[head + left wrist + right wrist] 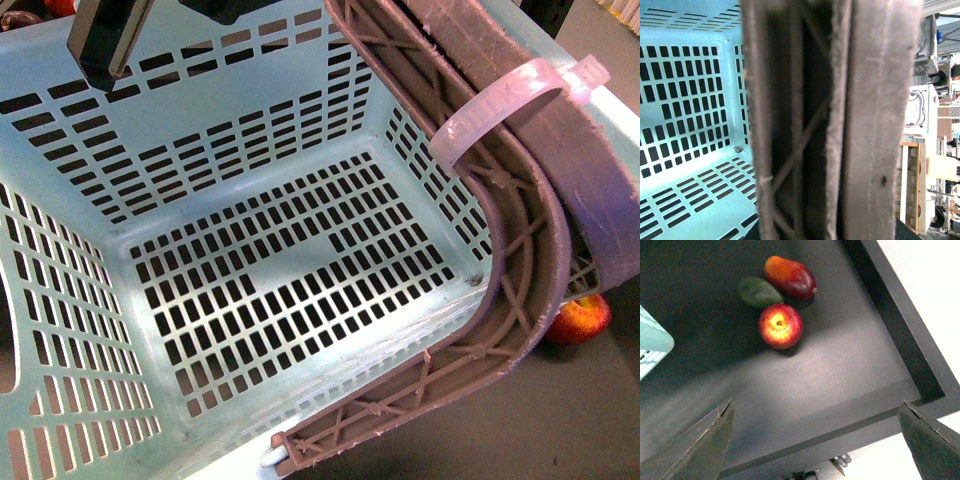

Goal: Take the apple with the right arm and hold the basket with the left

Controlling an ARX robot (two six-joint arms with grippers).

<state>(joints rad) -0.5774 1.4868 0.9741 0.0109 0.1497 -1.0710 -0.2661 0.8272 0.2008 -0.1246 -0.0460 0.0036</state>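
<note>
The pale mint-green basket (250,270) is tilted up close and fills the front view, with nothing inside it. Its grey-brown ribbed handle (520,260) carries a white zip tie (505,105). That handle (840,120) fills the left wrist view; my left gripper is shut on it and its fingers are hidden. In the right wrist view the red apple (780,326) with its yellow stem patch lies on the dark table. My right gripper (815,440) hovers open well above and short of it, nothing between its fingers. A basket corner (652,347) shows at the edge.
A red-orange mango (790,276) and a dark green fruit (759,292) lie touching the apple. The table's raised black rim (900,325) runs close by. A red-yellow fruit (580,318) peeks out past the handle. A dark arm part (105,40) hangs over the basket's far wall.
</note>
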